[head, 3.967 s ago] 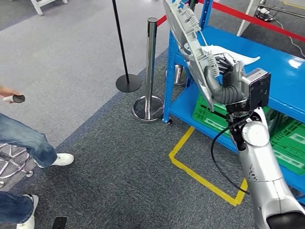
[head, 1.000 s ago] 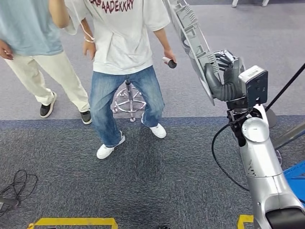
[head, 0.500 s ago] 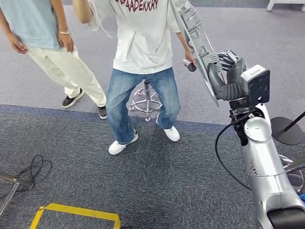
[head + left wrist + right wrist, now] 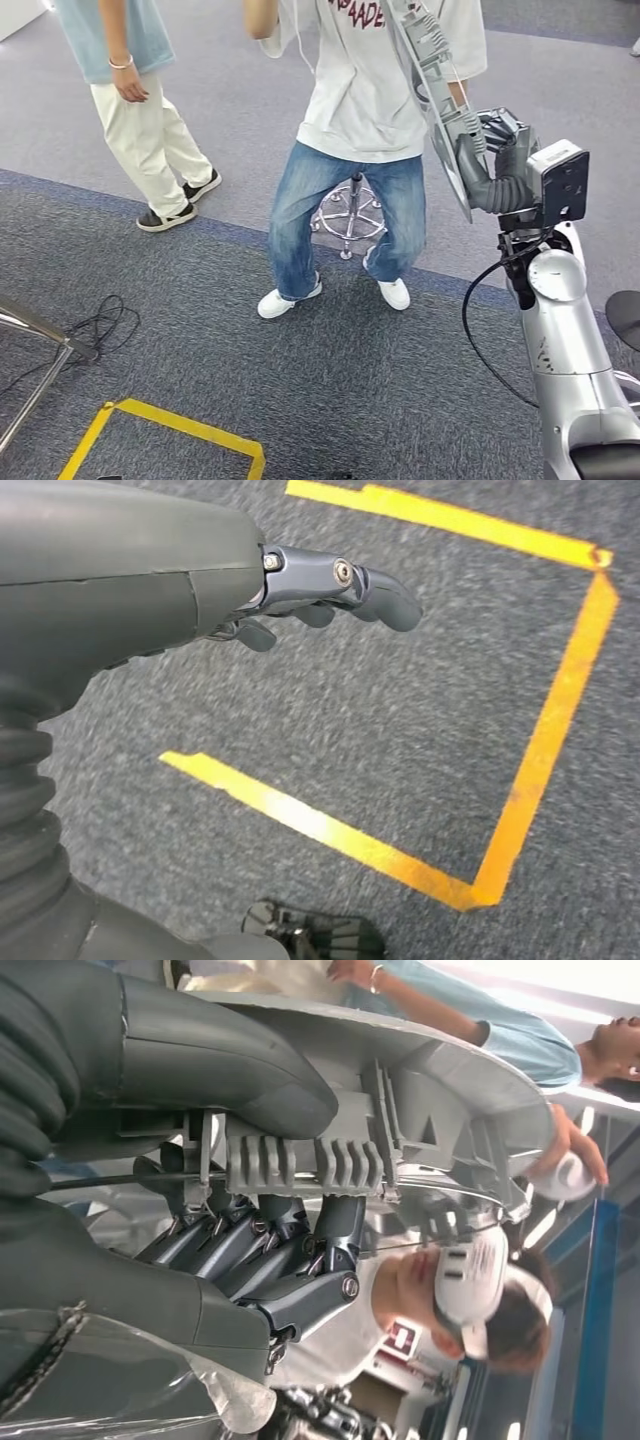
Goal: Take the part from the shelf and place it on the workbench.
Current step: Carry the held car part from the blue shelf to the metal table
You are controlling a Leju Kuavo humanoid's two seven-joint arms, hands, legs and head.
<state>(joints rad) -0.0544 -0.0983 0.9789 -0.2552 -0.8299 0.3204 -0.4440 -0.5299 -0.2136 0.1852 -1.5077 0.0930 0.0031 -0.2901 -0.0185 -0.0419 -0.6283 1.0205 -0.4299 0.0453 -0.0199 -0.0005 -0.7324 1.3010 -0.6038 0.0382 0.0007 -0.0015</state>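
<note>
Both arms differ: right hand (image 4: 494, 165) raised, gripping part (image 4: 430, 80); left hand (image 4: 324, 585) hangs, fingers loose, empty.

The stool (image 4: 349, 212) serves as the landmark. A person in jeans (image 4: 355, 150) stands directly over it, one foot to either side of its base. A second person (image 4: 143, 110) stands well to the left of the stool. To its right, the right hand (image 4: 490, 165) holds the part (image 4: 430, 90) raised and tilted, the part overlapping that first person's arm. Nearer the robot than the stool, a floor tape outline (image 4: 173, 430) lies to the left, with a cable (image 4: 106, 325) further left.
</note>
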